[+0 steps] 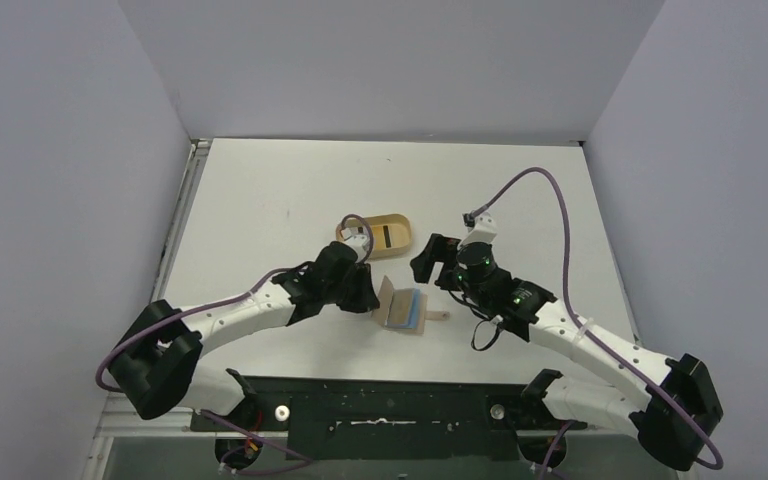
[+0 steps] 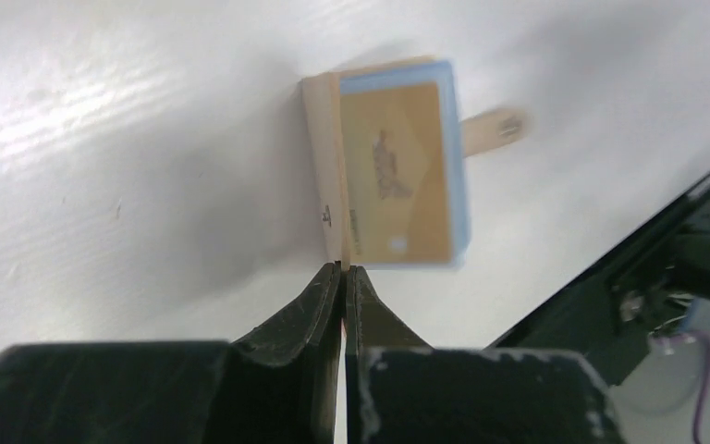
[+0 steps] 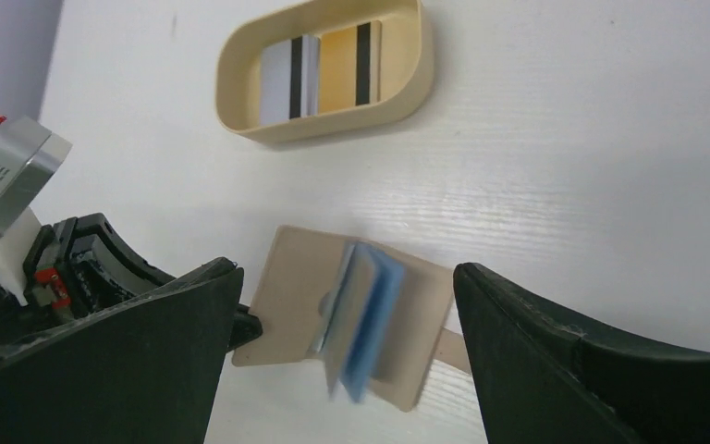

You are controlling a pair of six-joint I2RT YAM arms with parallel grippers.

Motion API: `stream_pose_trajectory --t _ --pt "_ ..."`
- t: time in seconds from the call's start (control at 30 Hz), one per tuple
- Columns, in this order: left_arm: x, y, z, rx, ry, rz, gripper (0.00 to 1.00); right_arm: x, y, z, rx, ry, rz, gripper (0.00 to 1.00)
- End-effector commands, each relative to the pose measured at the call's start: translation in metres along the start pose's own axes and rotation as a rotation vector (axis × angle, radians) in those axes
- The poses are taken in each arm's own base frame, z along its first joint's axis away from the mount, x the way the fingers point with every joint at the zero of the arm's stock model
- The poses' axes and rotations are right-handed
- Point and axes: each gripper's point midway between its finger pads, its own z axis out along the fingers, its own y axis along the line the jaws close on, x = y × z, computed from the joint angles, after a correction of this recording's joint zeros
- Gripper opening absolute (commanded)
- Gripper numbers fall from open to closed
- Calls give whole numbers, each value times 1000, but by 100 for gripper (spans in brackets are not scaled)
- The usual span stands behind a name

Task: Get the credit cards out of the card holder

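Note:
The tan card holder (image 1: 406, 310) lies open on the table, its strap tab (image 2: 495, 126) pointing right. My left gripper (image 1: 371, 298) is shut on the edge of its raised left flap (image 2: 323, 157); in the left wrist view the fingertips (image 2: 343, 270) pinch that edge. Inside, blue card leaves (image 3: 370, 319) stand up, blurred, and a gold card (image 2: 397, 171) lies in a blue sleeve. My right gripper (image 1: 428, 270) is open and empty, just above and right of the holder; in the right wrist view its jaws (image 3: 347, 273) spread wide on either side of it.
An oval tan tray (image 1: 365, 222) with a raised rim stands behind the holder. It holds a silver card (image 3: 290, 80) and a gold card (image 3: 351, 74), each with a black stripe. A black rail (image 1: 390, 405) runs along the near table edge.

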Motion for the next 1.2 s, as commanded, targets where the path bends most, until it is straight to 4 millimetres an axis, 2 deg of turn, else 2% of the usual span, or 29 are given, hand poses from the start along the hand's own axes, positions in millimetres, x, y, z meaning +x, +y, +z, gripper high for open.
stream_pose_trajectory --t 0.0,0.07,0.13,0.2,0.3,0.37,0.43,0.53,0.67,0.9,1.0,1.17 --pt "28 27 0 -109 109 42 0 -1 -24 -10 132 -22 -85 88" --pt "29 29 0 -117 110 36 0 -1 -31 -15 145 -42 -78 88" --pt "30 30 -1 -128 113 35 0 -4 -24 -18 94 -61 -88 88" --pt "29 31 -3 -131 110 34 0 -4 -6 -18 -11 -57 -107 88" --pt "35 35 -2 -137 111 -1 0 14 28 -10 -183 27 -103 88" --pt "44 40 3 -142 114 -37 0 28 51 -3 -315 68 -38 88" --pt "56 50 9 -156 118 -78 0 39 62 5 -394 89 79 88" --pt "70 65 13 -195 130 -112 0 50 62 13 -419 104 156 87" --pt "78 75 15 -221 126 -136 0 64 54 18 -402 153 170 87" --pt "91 79 24 -199 140 -197 0 93 70 22 -479 281 195 87" --pt "98 83 26 -202 149 -220 0 106 63 23 -445 317 192 87" --pt "110 92 26 -223 156 -266 0 114 48 18 -376 338 185 87"
